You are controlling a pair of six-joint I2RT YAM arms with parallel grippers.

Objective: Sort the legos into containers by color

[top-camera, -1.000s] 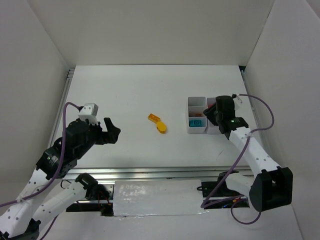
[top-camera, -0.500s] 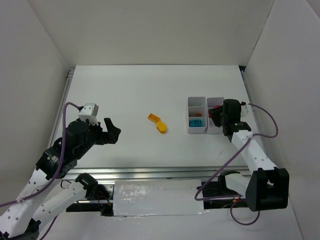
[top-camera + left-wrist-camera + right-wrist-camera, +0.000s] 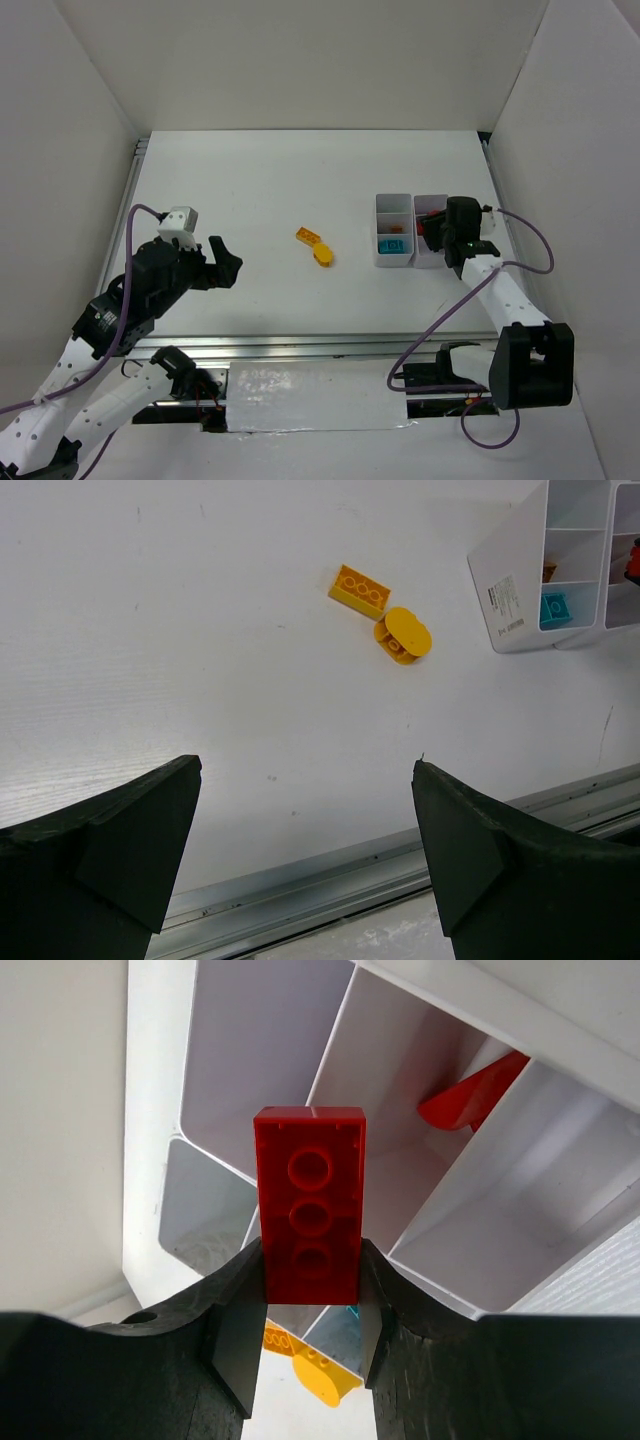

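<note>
Black left jaws hang spread and empty over the near-left bench point(image 3: 250, 200), unmoved from a second ago; past them a yellow brick point(image 3: 359, 590) and a yellow oval point(image 3: 403, 636) lie just beside each other, unsorted. Farther right, the right jaws pinch a red brick point(image 3: 310, 1205) by its long sides above the white tray point(image 3: 394, 262), having slid from its right column toward its outer side (a red piece point(image 3: 470, 1100) and a teal brick point(image 3: 555, 607) sit in separate compartments), so the drop looks lined up, not yet made.

No legible text; tray label point(image 3: 503, 598) too small.
</note>
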